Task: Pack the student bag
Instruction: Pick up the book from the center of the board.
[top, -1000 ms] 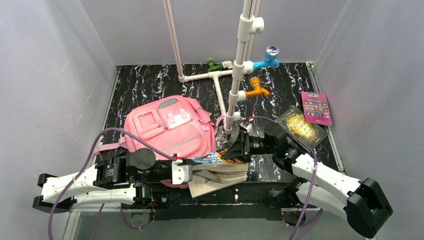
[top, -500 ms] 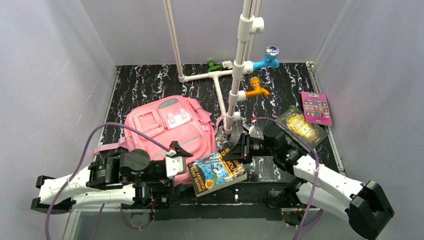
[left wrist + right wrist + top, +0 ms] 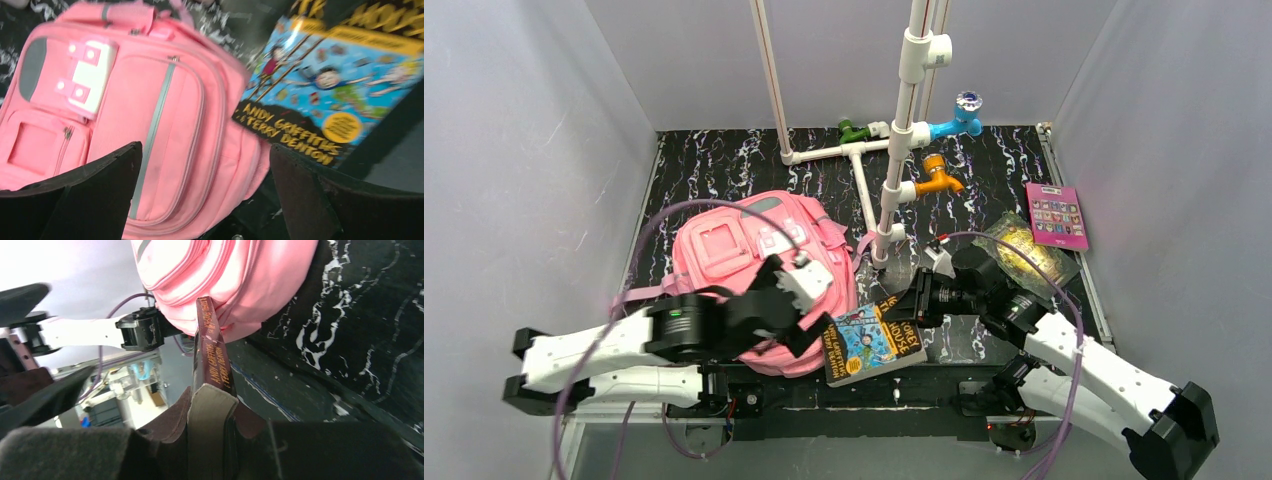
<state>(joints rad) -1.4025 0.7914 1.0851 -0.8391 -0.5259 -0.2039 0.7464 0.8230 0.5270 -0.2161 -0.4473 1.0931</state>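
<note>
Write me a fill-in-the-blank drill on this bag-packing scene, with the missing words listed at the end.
The right gripper is shut on the ___.
The left gripper hangs over the student bag with its jaws ___.
The student bag's fabric is ___.
On the white pipe frame, the tap just below the blue tap is ___.
Missing words: book; open; pink; orange.

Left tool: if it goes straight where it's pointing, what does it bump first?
Most likely the pink backpack, right between its open fingers; the Andy Griffiths book lies off to one side.
</note>
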